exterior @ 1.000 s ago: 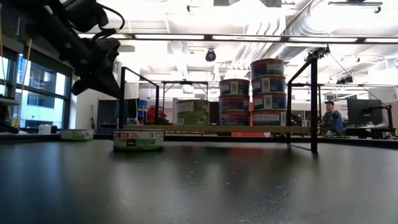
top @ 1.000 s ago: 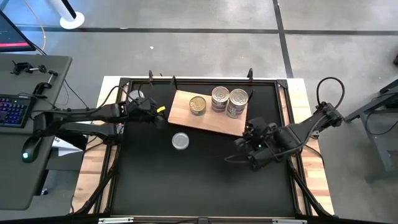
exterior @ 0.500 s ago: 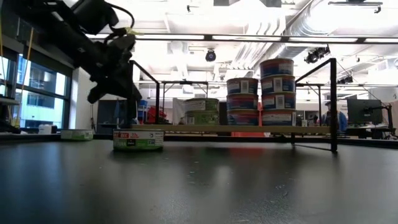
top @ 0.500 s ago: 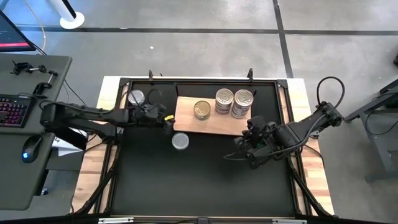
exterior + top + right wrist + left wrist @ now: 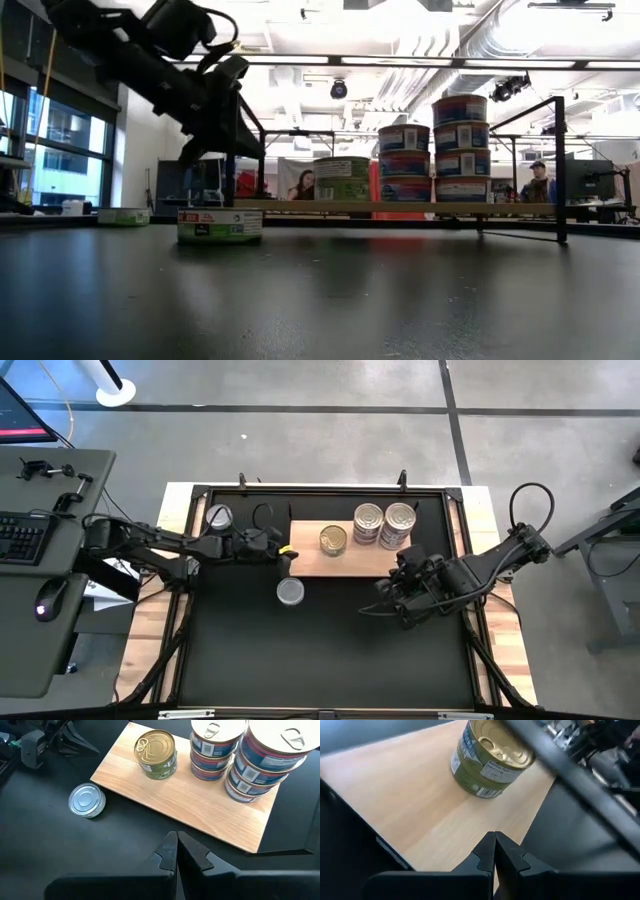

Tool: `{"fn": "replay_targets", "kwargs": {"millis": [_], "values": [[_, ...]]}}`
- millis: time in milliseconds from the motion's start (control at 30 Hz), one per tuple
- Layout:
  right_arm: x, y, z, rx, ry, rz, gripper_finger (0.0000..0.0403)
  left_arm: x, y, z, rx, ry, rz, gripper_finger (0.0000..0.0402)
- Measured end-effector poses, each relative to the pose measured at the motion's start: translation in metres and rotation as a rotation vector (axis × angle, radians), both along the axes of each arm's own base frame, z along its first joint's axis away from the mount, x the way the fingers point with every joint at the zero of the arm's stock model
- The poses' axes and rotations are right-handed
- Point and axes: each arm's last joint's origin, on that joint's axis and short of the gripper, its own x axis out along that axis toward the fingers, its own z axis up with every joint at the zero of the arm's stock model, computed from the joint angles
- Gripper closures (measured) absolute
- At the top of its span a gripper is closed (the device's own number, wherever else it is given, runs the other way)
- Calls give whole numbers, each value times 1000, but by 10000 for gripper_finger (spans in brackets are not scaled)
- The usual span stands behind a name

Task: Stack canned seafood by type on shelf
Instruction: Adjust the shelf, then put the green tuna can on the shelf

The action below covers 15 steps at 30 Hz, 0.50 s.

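The shelf (image 5: 350,560) is a pale wood board raised above the black mat on a black wire frame. It carries a stack of two green cans, the top one gold-lidded, and two stacks of blue-labelled cans (image 5: 368,523) (image 5: 398,525). One silver-lidded can (image 5: 290,591) stands loose on the mat near the shelf's left end. My left gripper (image 5: 287,552) is shut at that left end. My right gripper (image 5: 385,603) is shut and hangs over the mat just near of the shelf's right part, holding nothing. My left gripper meets the shelf's left end (image 5: 470,847) with its shut fingertips (image 5: 494,842), close to the near-left corner. The fingers come slanting down from the table's left side. Whether they bear on the top face or the edge, I cannot tell. The shelf lies flat.
Another silver can (image 5: 218,516) stands at the far left, beyond the left arm. The shelf's thin black wire frame (image 5: 558,170) rises above the board. The mat's near half (image 5: 330,650) is bare. A desk with a keyboard (image 5: 25,538) lies to the left.
My left gripper, shut throughout, has moved toward the table's right edge and sunk a little. The shelf has slid rightward ahead of it and turned squarer to the table, its cans riding along upright. The loose can and my right gripper have stayed put.
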Motion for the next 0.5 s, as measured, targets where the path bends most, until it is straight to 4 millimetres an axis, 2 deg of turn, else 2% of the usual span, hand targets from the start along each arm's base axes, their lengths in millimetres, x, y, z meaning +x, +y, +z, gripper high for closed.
{"fn": "replay_targets", "kwargs": {"millis": [167, 367, 500], "values": [[0, 1, 0, 20, 11, 3, 403, -4, 6, 9, 75, 134, -32, 402], [0, 1, 0, 24, 12, 2, 403, -43, 8, 19, 104, 344, -57, 402], [0, 1, -1, 30, 15, 4, 403, -70, -7, 18, 41, 290, -41, 402]]}}
